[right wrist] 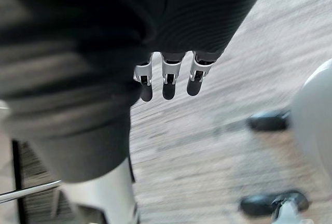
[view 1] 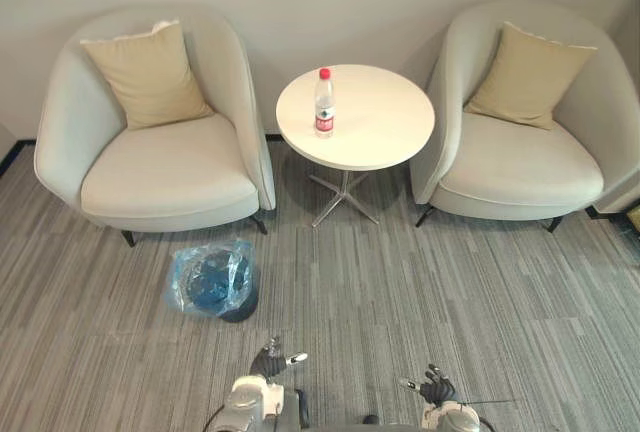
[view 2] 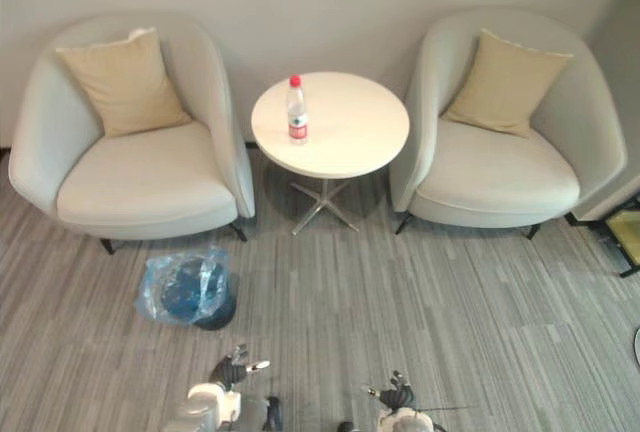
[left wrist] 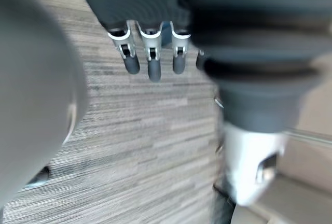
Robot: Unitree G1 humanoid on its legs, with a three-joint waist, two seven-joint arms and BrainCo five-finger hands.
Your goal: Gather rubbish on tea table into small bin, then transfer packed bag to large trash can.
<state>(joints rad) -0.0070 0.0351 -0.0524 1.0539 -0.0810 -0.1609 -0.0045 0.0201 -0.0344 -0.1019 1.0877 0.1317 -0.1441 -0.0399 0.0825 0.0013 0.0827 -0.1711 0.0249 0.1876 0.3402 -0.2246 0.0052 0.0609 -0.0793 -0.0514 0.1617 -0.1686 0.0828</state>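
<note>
Standing bottle (view 1: 324, 104), cap up, on table (view 1: 385, 117)

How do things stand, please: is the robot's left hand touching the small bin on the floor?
Apart. The left eye view shows a plain strip of bare carpet between the left hand and the small bin.

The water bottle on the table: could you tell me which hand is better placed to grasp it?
Probably the left hand: the bottle stands left of centre on the table, and the lined bin is left too.
</note>
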